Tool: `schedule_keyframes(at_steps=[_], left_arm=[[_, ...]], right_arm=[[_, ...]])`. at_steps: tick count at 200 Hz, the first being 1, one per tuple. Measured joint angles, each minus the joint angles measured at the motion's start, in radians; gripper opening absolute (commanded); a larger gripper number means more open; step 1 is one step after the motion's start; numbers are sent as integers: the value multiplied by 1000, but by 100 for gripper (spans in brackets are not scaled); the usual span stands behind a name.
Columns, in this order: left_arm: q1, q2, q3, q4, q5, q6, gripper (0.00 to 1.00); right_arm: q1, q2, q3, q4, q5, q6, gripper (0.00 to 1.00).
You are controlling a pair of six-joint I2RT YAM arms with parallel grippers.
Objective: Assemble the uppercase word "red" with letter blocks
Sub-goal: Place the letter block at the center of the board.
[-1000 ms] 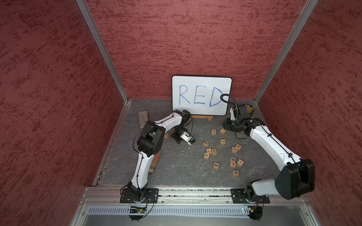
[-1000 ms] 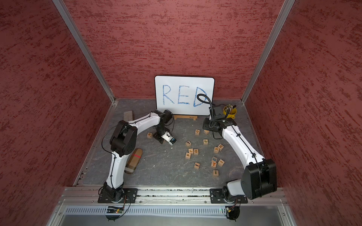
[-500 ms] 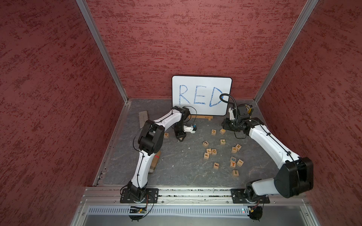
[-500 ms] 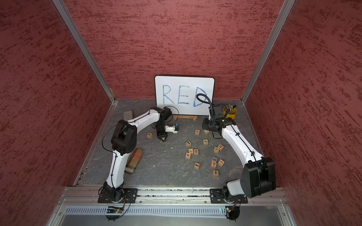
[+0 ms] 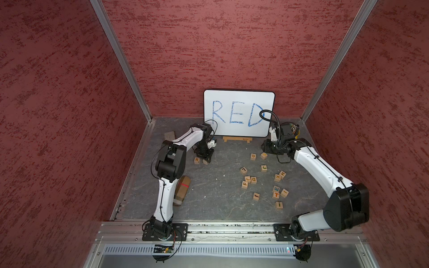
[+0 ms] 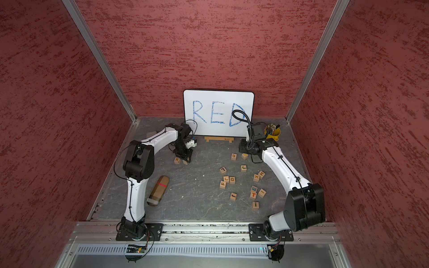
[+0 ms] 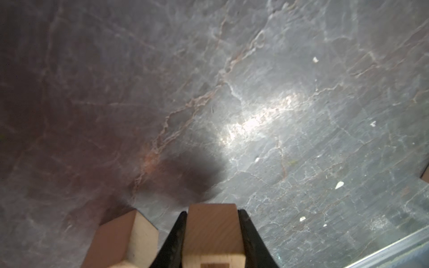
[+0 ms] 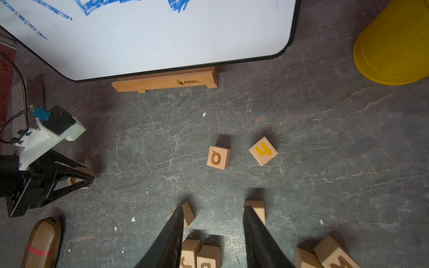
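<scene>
My left gripper (image 5: 207,159) (image 6: 186,160) points down at the floor's far left, shut on a light-wood letter block (image 7: 212,232) whose letter does not show. Just beside it stands the R block (image 5: 197,160) (image 6: 177,159) (image 7: 125,239). The D block (image 5: 253,179) (image 6: 232,179) (image 8: 206,257) lies in a small cluster mid-floor. Further right and nearer the front lies the E block (image 5: 276,188) (image 6: 254,189). My right gripper (image 5: 264,147) (image 8: 213,210) hovers open at the far right, with nothing between its fingers.
A white board (image 5: 239,113) lettered RED leans on the back wall, with a wooden rack (image 5: 237,139) in front of it. Several other lettered cubes (image 5: 253,156) are scattered right of centre. A yellow cup (image 6: 272,133) stands back right. A brown eraser (image 5: 182,190) lies by the left arm.
My left gripper turned and swung left with its block, coming down beside the R block. The right arm has hardly moved.
</scene>
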State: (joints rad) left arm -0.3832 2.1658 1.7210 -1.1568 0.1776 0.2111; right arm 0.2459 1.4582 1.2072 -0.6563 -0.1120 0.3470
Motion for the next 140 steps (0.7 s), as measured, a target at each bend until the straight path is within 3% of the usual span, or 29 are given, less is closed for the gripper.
schedule_keyframes(at_steps=[53,140], left_arm=[[-32,-40,-45,122,-66,-121,15],[-26,-49,-127,161,-117,-243,17]], right_arm=[[0,11,0,-2,0,0,44],[0,11,0,0,0,-6,44]])
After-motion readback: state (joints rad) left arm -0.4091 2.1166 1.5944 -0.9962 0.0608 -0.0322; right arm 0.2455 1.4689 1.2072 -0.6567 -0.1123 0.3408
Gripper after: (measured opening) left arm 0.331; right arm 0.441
